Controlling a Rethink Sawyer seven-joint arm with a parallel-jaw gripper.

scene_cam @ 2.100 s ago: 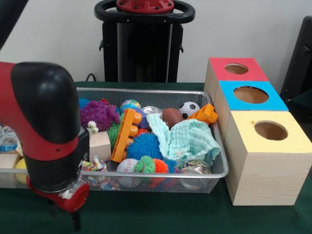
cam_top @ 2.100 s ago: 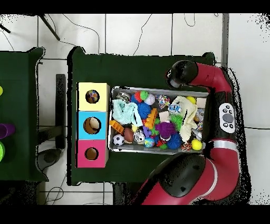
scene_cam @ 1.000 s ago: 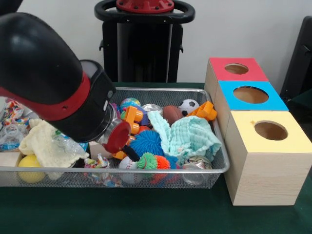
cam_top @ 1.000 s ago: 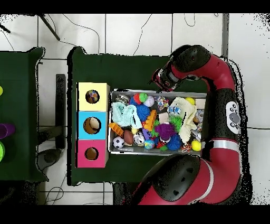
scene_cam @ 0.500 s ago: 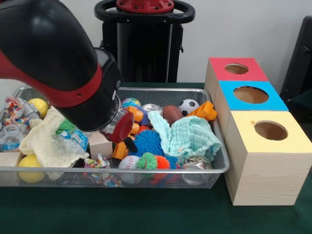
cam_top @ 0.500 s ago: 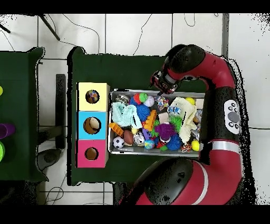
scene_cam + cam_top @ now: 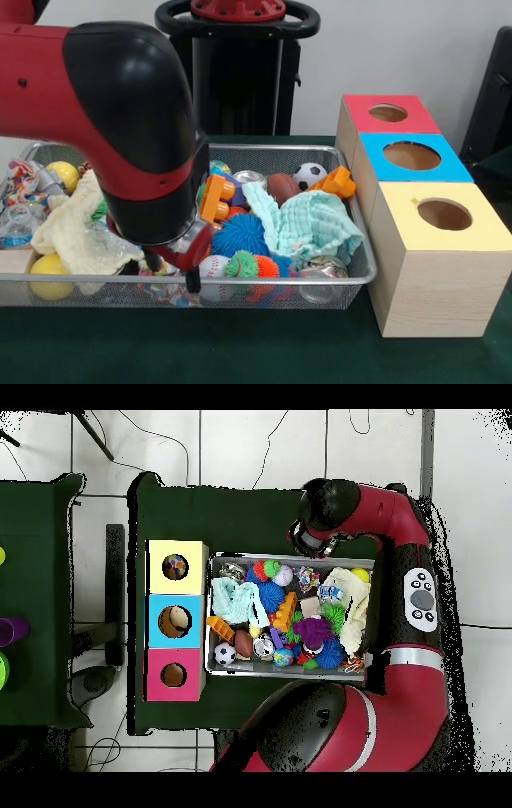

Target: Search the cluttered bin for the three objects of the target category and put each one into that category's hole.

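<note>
1. A red and black robot arm [image 7: 120,128] fills the left of the front view, its wrist pointing down over the near rim of a wire mesh bin [image 7: 352,240] on a dark green table [image 7: 264,352]
2. The gripper [image 7: 190,276] shows only as a dark tip below a red collar, hanging at the bin's near edge beside a baseball [image 7: 210,270]; whether it is parted or closed, or holding anything, cannot be told from either view
3. The bin is packed with toys: a blue spiky ball [image 7: 240,234], an orange toy block [image 7: 214,200], a mint green cloth [image 7: 308,228], a small soccer ball [image 7: 310,176], a brown football [image 7: 282,189], a yellow ball [image 7: 50,276] and a cream cloth [image 7: 72,228]
4. To the bin's right stand three wooden boxes, each with a round hole on top: a red box [image 7: 389,114] farthest, a blue box [image 7: 411,156] in the middle, a yellow box [image 7: 442,216] nearest
5. The target category is not shown, so the three wanted objects cannot be singled out; they lie somewhere in the bin's clutter
6. Judged from this pose, the step is choosing and reaching a pick. It would go best aimed straight down at an exposed object, clear of the rim and of the cloths, which could snag
7. The overhead view shows the wrist [image 7: 312,536] over the bin's edge
</note>
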